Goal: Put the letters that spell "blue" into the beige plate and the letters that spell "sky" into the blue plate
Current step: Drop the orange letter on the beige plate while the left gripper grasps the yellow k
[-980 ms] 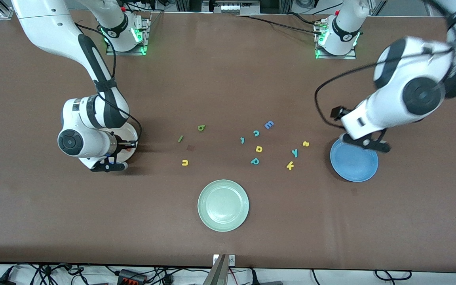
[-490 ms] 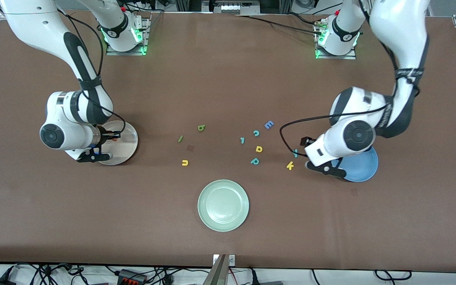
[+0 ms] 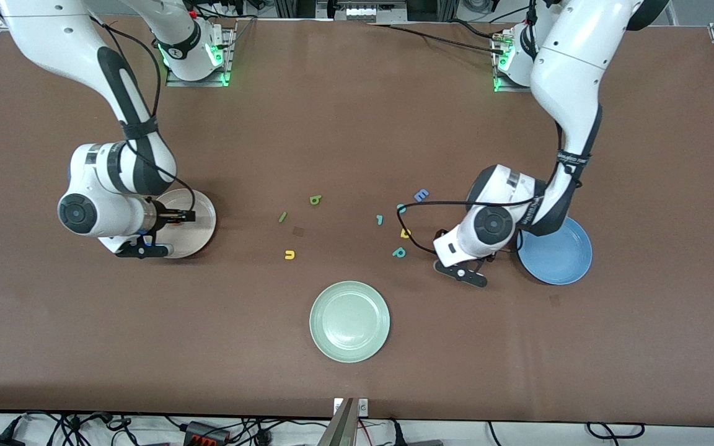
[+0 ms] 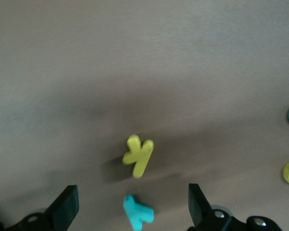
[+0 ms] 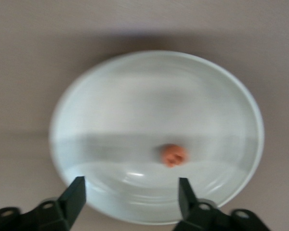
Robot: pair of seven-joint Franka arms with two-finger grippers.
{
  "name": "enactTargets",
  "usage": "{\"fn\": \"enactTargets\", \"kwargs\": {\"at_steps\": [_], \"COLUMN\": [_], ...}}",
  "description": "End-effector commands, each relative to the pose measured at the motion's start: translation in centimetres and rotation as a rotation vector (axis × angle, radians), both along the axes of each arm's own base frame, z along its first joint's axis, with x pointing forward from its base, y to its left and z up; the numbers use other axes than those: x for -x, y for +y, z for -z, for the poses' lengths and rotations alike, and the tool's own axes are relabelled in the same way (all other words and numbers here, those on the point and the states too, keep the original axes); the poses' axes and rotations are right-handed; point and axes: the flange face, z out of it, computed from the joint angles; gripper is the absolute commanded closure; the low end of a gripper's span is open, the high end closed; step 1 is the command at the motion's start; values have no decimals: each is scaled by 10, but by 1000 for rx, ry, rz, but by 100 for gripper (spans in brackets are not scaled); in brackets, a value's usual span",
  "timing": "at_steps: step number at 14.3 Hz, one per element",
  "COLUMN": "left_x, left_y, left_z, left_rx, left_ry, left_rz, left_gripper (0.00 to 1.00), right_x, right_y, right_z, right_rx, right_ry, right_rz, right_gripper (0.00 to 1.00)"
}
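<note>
Right end effector (image 5: 130, 204) fingers apart over beige plate (image 5: 111, 106), orange e (image 5: 174, 155) dropped inside. Left end effector (image 4: 132, 207) fingers apart above yellow k (image 4: 138, 155), teal y (image 4: 137, 211); next: descend, pinch k, carry to blue plate (image 3: 564, 263).

Orange e (image 5: 174, 155) lies in the beige plate (image 3: 203, 232); yellow k (image 4: 138, 155) and teal y (image 4: 137, 213) lie flat on the table beside the empty blue plate (image 3: 558, 257).

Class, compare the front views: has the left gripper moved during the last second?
Yes. The left gripper has moved off the blue plate toward the table's middle, and now hangs open over the yellow k and teal y.
</note>
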Motion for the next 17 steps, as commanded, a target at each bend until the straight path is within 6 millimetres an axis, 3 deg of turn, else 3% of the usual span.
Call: {"fn": "enactTargets", "kwargs": {"at_steps": [1,4,9,10,13,16,17], "left_x": [-7,-5,-3,-3,-9,-13,-17], "left_y": [-1,-4,-11,-10,-5,14,33], "left_z": [8,16,13,13,0,-44,-58], "left_rx": [-20,-21,-21,-23,-21,-63,-81], "left_ry": [-57,-50,-53,-50,-61,-27,-3], "left_rz": [40,42,52,51,37,5,-24], "left_gripper": [2,45,89,92,96,96,96], "right_x": [4,15,46,50,55,57,57], "right_y": [54,117,215,225,232,233,232], "right_z": [-11,-8,16,25,39,44,45], "right_rx": [18,-22,24,36,69,82,81], "right_ry": [-16,-50,-122,-128,-128,-122,-123], "right_rz": [53,98,207,253,357,388,389], "right_gripper": [0,0,0,0,12,29,32]}}
